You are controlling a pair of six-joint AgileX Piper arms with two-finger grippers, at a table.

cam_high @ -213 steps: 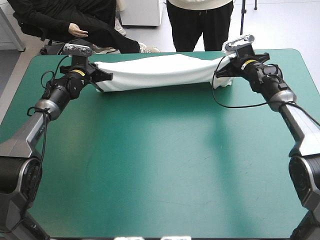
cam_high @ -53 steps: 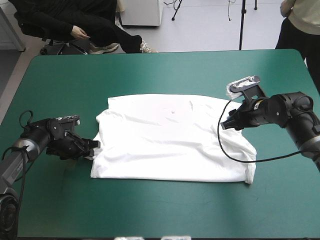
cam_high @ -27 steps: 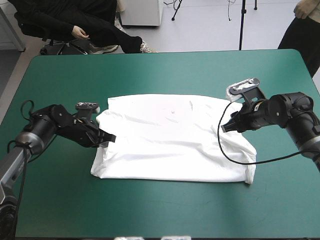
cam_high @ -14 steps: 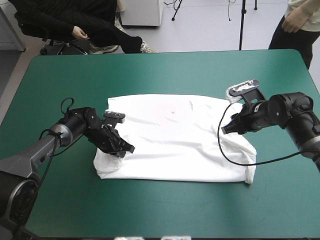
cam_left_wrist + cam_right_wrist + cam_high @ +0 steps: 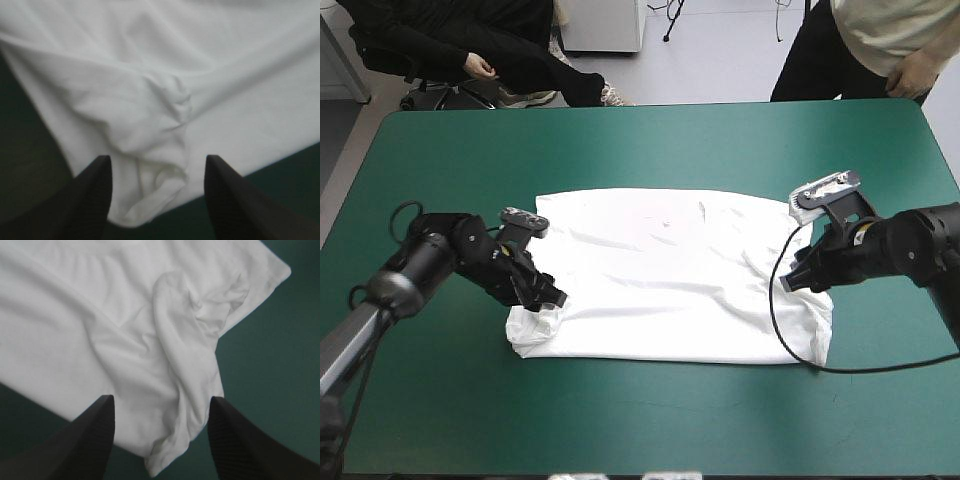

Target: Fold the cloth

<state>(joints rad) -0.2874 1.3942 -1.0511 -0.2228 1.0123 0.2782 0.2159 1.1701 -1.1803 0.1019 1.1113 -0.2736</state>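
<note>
The white T-shirt (image 5: 670, 275) lies spread flat in the middle of the table, with its near-left corner bunched into a small lump (image 5: 525, 330). My left gripper (image 5: 548, 298) sits at that corner, its black fingers open. In the left wrist view the left gripper (image 5: 157, 167) straddles a rumpled fold (image 5: 170, 105) of the T-shirt without pinching it. My right gripper (image 5: 790, 283) hovers at the shirt's right edge, open. Ahead of the right gripper (image 5: 160, 407) in the right wrist view, a creased sleeve (image 5: 200, 305) of the T-shirt lies on the cover.
Teal-green cover (image 5: 640, 420) shows on every side of the shirt, widest toward the left edge and the right edge.
The left gripper, shut on the shirt's left edge just before, has opened and drawn back a little, leaving the corner bunched. The right gripper has slid outward to the shirt's right edge.
</note>
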